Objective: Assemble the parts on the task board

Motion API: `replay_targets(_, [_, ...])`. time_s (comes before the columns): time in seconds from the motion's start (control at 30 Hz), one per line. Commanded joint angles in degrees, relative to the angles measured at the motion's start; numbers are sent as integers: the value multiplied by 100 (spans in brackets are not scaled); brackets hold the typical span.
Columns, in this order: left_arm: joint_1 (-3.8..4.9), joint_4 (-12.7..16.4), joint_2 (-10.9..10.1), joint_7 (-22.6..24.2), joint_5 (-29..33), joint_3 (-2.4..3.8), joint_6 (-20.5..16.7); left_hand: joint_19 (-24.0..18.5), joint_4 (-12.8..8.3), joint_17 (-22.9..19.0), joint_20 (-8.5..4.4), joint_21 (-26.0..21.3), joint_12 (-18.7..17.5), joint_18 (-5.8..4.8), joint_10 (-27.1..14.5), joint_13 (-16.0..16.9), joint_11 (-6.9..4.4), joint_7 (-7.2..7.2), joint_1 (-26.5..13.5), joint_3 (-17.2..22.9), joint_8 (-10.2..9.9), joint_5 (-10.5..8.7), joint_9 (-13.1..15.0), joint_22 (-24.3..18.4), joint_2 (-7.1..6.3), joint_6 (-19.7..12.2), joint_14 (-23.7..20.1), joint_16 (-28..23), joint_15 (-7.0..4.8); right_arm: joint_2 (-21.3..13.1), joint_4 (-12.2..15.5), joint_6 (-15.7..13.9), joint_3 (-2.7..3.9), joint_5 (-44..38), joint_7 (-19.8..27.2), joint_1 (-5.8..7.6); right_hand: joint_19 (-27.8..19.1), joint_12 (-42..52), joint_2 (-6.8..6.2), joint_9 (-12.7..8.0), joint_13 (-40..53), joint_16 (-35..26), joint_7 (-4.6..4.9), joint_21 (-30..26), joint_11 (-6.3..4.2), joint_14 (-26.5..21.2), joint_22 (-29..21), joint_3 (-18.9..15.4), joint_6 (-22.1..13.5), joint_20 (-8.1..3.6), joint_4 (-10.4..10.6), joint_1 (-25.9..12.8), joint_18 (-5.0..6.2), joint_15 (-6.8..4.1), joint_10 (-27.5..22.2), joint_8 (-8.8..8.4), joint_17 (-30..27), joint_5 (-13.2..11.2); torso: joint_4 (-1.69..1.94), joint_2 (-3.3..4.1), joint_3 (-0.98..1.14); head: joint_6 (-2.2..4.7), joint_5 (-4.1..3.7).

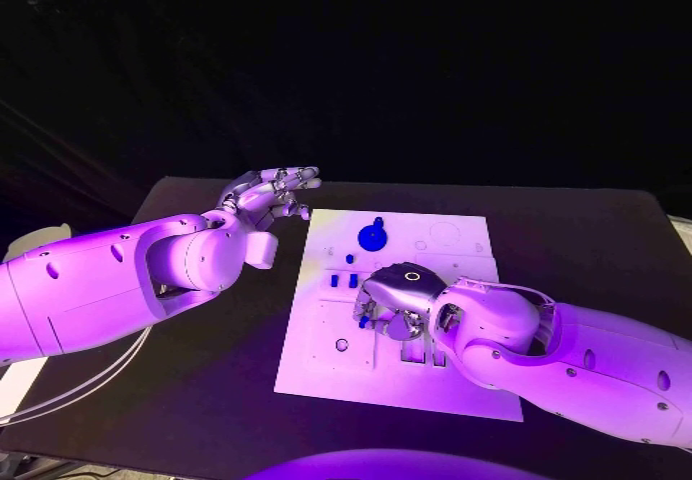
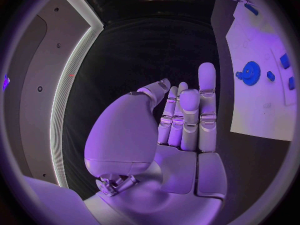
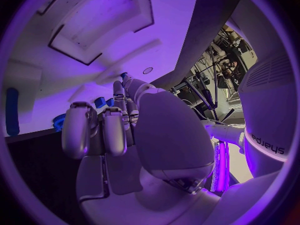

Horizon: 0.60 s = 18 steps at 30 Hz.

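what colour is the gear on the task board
Blue gear, on the white task board; clearest in the head view.

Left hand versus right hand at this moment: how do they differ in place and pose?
The left hand is raised beside the task board's left edge, off the plate; the right hand is lowered over the board's middle. The left hand's fingers point right, toward the board's far left corner, holding nothing; the right hand's fingers curl downward toward the board, and whether they hold a part cannot be told. Both are silver hands on white arms.
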Motion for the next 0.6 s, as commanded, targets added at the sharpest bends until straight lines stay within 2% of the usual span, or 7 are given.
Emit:
replay_targets(0.03, [2,4,9,10,20,3,114,-32,-15,-5,17,-27,19,105,-21,-5,21,23,19,-29,12,19,-9,-8,-2,-21,-37,-36,-9,7,-12,219,-8,-55,-2,-10,-11,17,9,7,9,14,51,0,20,360,-5,29,8,24,6,-66,47,30,2,12,226,14,0,-3,2,-2,0])
replay_targets(0.33, [2,6,6,3,20,3,117,-32,-20,-9,18,-30,20,105,-27,-6,22,24,27,-29,11,21,-10,-9,-1,-25,-40,-36,-8,57,-37,297,-24,-119,-91,-10,-16,13,-9,12,8,9,51,-6,25,356,-14,19,0,32,-4,-138,50,36,-15,11,217,14,2,3,3,1,3])
replay_targets(0.6, [2,19,3,0,20,3,115,-32,-20,-9,18,-30,20,105,-27,-6,22,24,27,-29,11,21,-10,-9,-1,-25,-40,-36,-8,128,-138,343,-78,-104,-191,-10,-42,-7,-168,-20,-8,-19,104,-41,103,344,-65,-140,-188,89,39,-464,57,106,-307,-16,171,84,2,1,-2,-4,3])
